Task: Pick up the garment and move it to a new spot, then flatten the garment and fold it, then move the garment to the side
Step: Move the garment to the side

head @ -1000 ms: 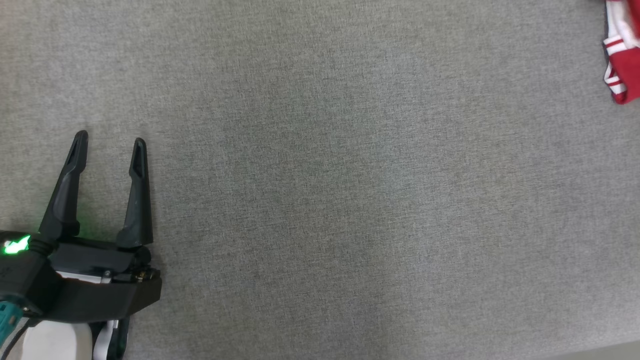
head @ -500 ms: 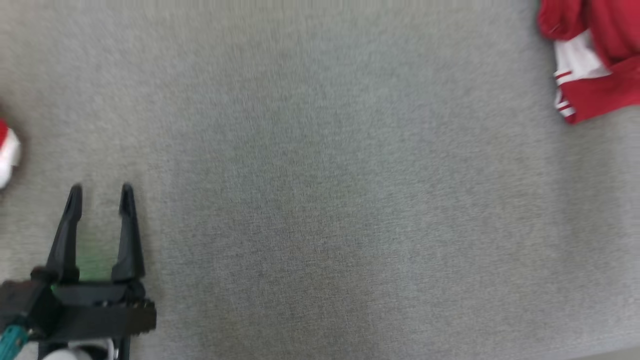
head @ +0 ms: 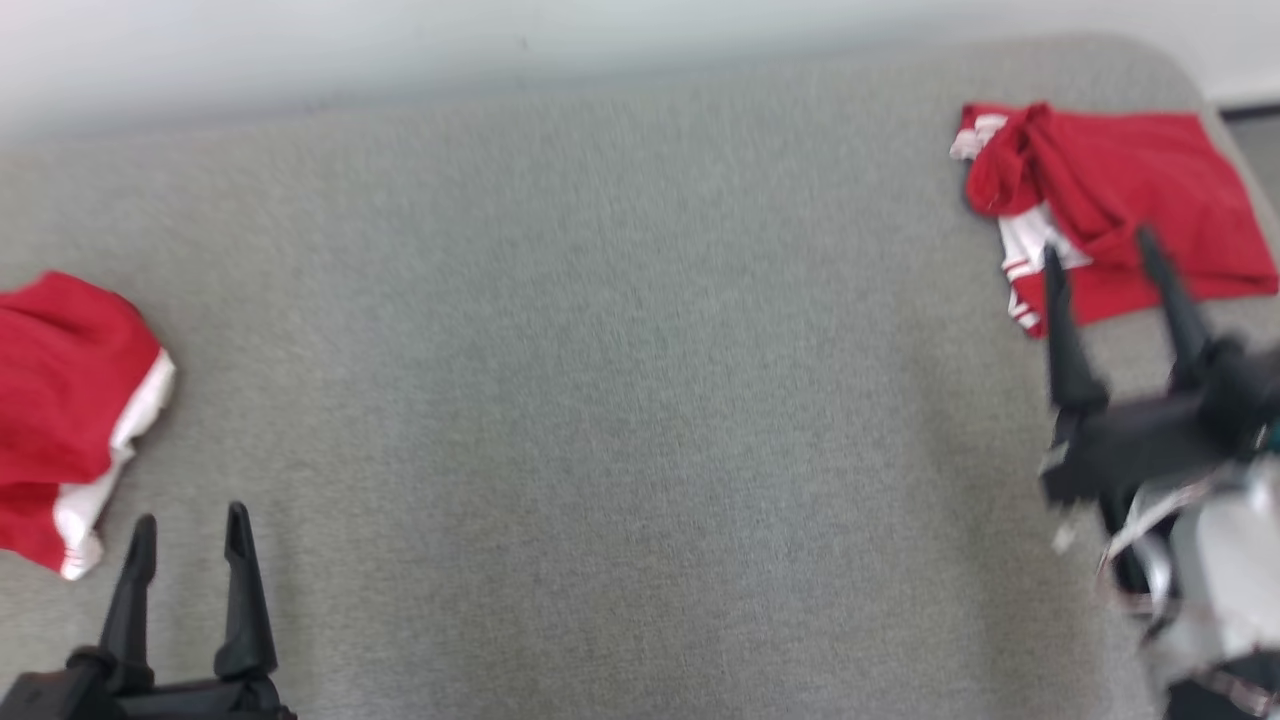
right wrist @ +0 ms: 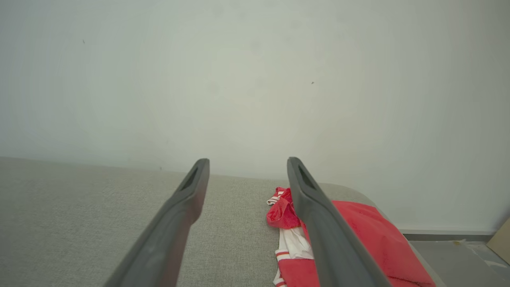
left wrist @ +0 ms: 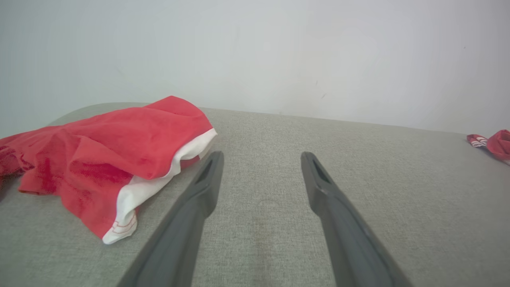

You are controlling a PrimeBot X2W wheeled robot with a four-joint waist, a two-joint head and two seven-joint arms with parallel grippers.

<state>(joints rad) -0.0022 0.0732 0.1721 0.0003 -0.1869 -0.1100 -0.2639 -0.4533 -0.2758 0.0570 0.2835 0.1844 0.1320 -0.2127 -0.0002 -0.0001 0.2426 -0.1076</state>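
While the garment [head: 1140, 190] lies at the table's [head: 640, 400] far-right corner, seemingly set aside, left gripper [head: 187, 520] and right gripper [head: 1097, 243] gape wide, empty.

surface [head: 640, 400]: grey fabric | wall [right wrist: 255, 79]: plain, pale | floor [right wrist: 458, 255]: possibly grey

You see red garment [head: 1150, 190] with white striped trim at upper right of head view: loosely folded, left end bunched, lying on grey worktop [head: 640, 400]. Second red-and-white garment [head: 60, 400] crumpled at left edge.
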